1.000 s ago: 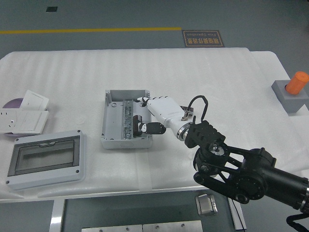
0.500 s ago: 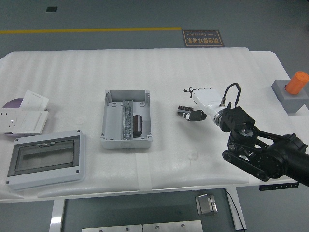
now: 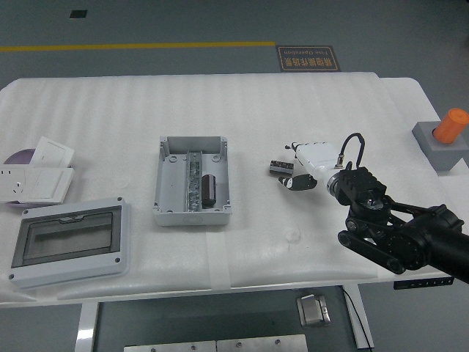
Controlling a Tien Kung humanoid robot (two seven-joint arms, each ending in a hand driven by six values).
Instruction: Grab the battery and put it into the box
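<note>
A dark cylindrical battery lies inside the open grey box at the table's middle, right of the box's centre rail. My right hand is white with black fingertips. It hovers over the table well to the right of the box, with its fingers relaxed and holding nothing. A small dark part lies on the table just beside the fingertips. The left arm is not visible.
A grey enclosure with a clear lid sits at the front left. White socket plates lie at the left edge. A grey block with an orange cylinder stands at the right edge.
One second ago my right hand was at the box with the battery. It has since let go, drawn back to the right, and now hangs a little lower than half a second ago.
</note>
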